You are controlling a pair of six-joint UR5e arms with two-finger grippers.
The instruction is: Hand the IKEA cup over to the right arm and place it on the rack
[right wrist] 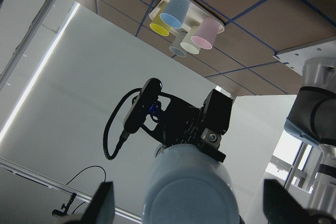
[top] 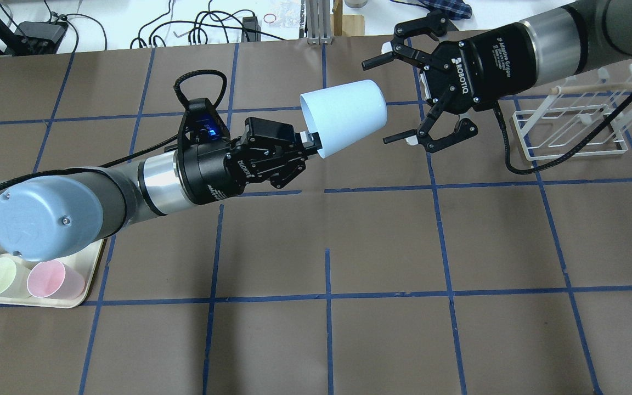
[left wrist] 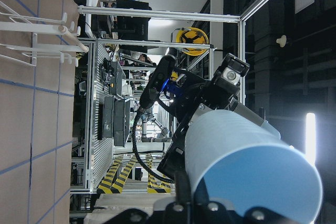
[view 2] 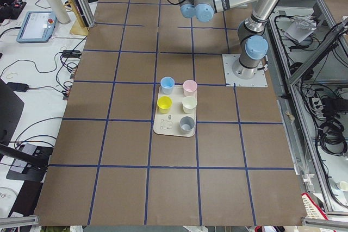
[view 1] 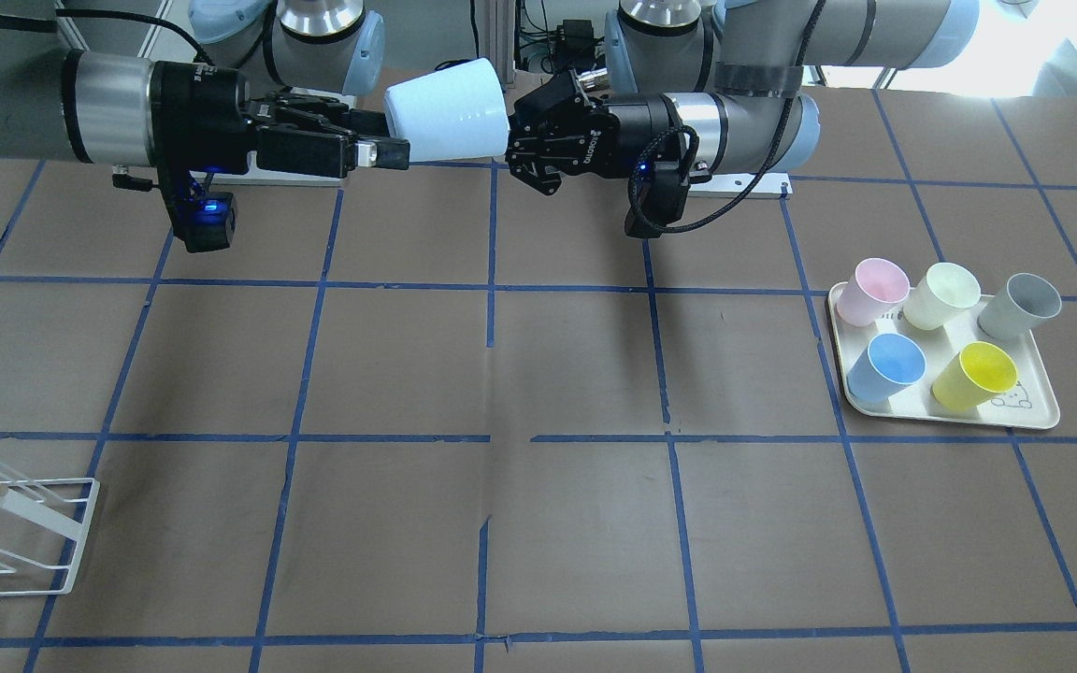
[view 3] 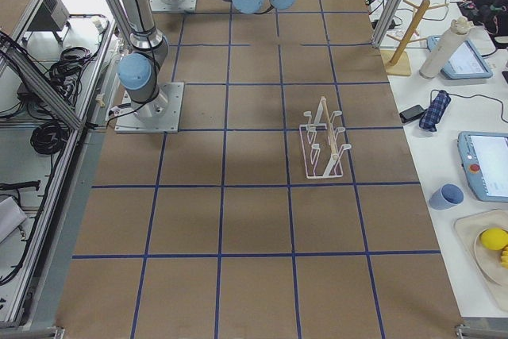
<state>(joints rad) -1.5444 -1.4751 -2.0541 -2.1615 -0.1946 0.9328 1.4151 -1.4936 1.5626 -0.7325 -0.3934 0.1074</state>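
The IKEA cup [top: 346, 118], pale sky-blue, is held on its side in the air above the table's middle. My left gripper [top: 311, 141] is shut on its rim, one finger inside the mouth; it also shows in the front view [view 1: 512, 140]. My right gripper [top: 379, 102] is open, and its fingertips flank the cup's base without touching it. In the right wrist view the cup's base [right wrist: 189, 187] sits centred between the spread fingers. The white wire rack [top: 568, 126] with its wooden dowel stands on the table behind the right gripper, empty.
A cream tray [view 1: 1043, 416] on my left side holds a pink cup [view 1: 870, 290], a cream cup [view 1: 942, 294], a grey cup [view 1: 1020, 306], a deeper blue cup [view 1: 886, 366] and a yellow cup [view 1: 975, 374]. Brown table with blue tape lines.
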